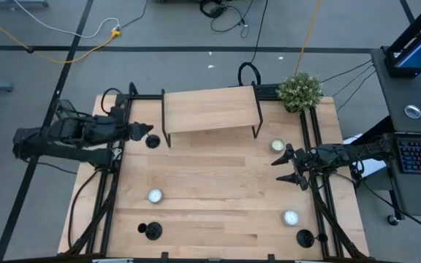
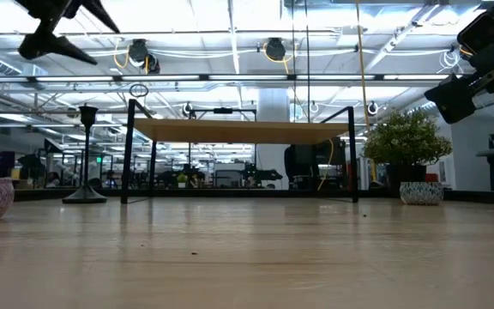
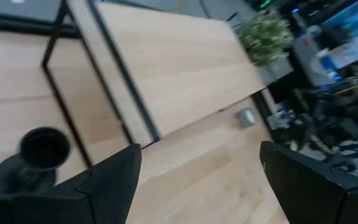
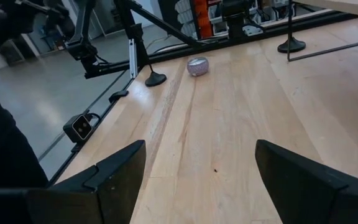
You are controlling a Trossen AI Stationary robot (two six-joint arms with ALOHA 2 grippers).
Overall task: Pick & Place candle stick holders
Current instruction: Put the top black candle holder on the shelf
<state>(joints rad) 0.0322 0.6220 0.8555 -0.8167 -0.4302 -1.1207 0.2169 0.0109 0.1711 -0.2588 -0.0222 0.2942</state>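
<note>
Three matte-black candle stick holders stand upright on their disc bases: one at the far left [image 1: 152,141] beside the riser's left leg, one at the near left [image 1: 152,231], one at the near right [image 1: 305,237]. My left gripper [image 1: 146,133] is open and empty, hovering just left of and above the far-left holder, whose cup top shows in the left wrist view [image 3: 42,149]. My right gripper [image 1: 278,169] is open and empty above the table's right side, pointing left; its wrist view shows two holder bases [image 4: 155,79] [image 4: 291,45].
A wooden riser [image 1: 210,109] on thin black legs stands at the far middle. Three white tealights [image 1: 278,145] [image 1: 154,195] [image 1: 290,217] lie on the table. A potted plant [image 1: 300,90] stands at the far right corner. The table's middle [image 1: 218,183] is bare wood.
</note>
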